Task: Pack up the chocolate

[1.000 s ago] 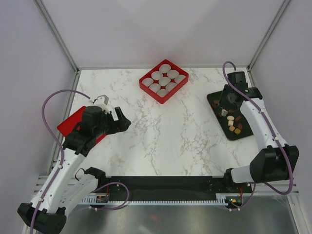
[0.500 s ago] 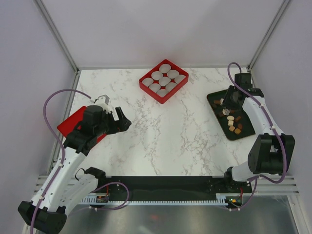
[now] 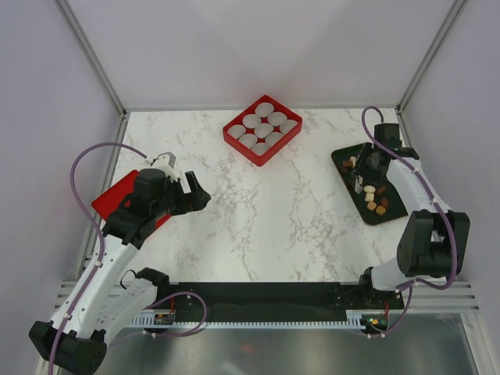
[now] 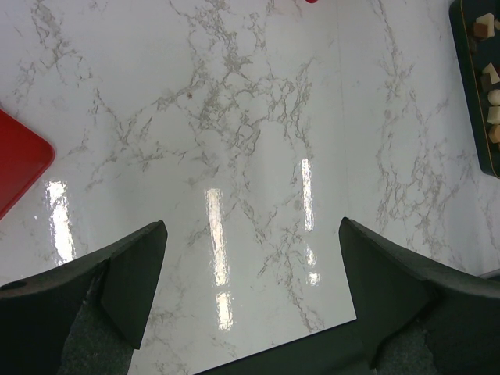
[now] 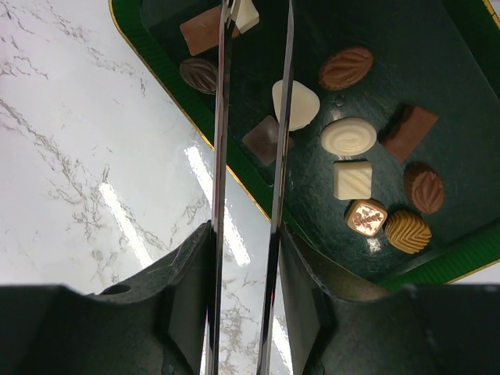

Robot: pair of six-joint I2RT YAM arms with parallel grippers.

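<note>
top view. a white marble table [image 3: 273,226] carries a red box [image 3: 241,148] at its far middle, holding nine round white paper cups [image 3: 264,130] in three rows of three. a flat red panel [image 3: 108,201] lies at the left edge, partly under the left arm. a dark green tray [image 5: 441,51] sits near the right edge, well apart from the box.

the chocolate [image 5: 348,136] lies wholly in this tray. it is a set of small moulded pieces in brown, tan and white, some leaf-shaped, others square, oblong or oval. they are scattered in a single layer on the tray floor.

right gripper [image 5: 248,269]. it hangs over the tray, its two fingers pressed in on a pair of long metal tweezers [image 5: 219,156], one finger against each blade. the blades stand a little apart and run side by side out of the top of the right wrist view, so their tips are not seen there. a dark square piece [image 5: 266,139] and a white teardrop piece [image 5: 297,105] lie under the gap between the blades. whether either blade touches them cannot be told.

left gripper [image 4: 250,289]. it hovers above bare marble beside the red panel, fingers spread wide, with nothing between them.
</note>
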